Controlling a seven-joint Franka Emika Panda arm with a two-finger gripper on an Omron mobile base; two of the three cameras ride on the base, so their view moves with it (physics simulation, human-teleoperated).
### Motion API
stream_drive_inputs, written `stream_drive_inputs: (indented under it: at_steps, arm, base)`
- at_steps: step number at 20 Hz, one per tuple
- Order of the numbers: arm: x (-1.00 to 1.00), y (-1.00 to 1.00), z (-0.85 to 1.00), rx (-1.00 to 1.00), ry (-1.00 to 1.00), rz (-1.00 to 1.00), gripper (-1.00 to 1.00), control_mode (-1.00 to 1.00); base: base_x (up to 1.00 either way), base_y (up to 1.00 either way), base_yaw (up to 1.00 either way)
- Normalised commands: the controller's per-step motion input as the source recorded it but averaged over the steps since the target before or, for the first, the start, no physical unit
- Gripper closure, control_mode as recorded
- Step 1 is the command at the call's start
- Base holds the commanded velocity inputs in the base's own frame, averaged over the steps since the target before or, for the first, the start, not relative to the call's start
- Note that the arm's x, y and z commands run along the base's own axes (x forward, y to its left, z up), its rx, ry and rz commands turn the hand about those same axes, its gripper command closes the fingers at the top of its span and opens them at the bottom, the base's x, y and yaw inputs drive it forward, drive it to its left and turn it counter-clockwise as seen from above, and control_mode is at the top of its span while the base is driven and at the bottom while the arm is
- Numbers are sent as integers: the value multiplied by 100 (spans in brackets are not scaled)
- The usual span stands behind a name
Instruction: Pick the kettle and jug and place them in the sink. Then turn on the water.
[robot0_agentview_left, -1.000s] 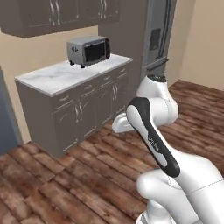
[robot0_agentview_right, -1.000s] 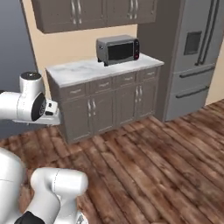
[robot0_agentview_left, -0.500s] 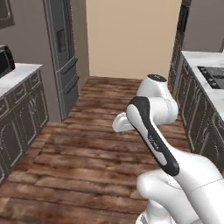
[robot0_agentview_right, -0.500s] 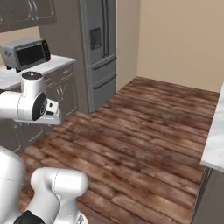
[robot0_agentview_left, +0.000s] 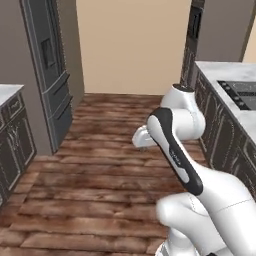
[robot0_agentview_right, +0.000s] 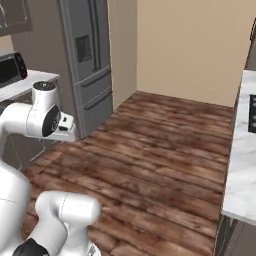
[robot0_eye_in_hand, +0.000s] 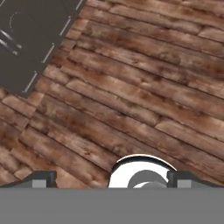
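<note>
The kettle is what is most at risk, in my judgement, because nothing near the arm is ready for a grasp. The pincer hangs with its jaws spread as wide as they go and holds nothing. Its two dark fingertips stand far apart at the bottom of the hand view, pointing down at bare wooden floor. A dark panelled front sits in the upper left corner of that view; I cannot tell what it belongs to.

The arm is folded in close over the base, with the hand held low in front of it. To the robot's left stands the grey fridge, and to its right a marble counter carrying a black cooktop. A small oven sits on a counter beside the fridge.

The likely faults come from the approach:
- The base could stop too far from the right counter, or askew to it, which would force a long, awkward reach.
- The folded elbow could clip a cabinet as the robot closes in.
- The thin wire handle leaves little room for a sloppy closing.

Where the kettle, the jug and the sink lie relative to the pincer I cannot tell. They are certainly not beneath it or just beside it.
</note>
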Motion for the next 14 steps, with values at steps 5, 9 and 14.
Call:
stream_drive_inputs:
  at_steps: [5,9,14]
  arm:
    - [0,0,0,0,0,0,-100,100]
    - [0,0,0,0,0,0,-100,100]
    - [0,0,0,0,0,0,-100,100]
  base:
    - [35,-25,-58]
    - [0,-18,-80]
    - [0,-18,-86]
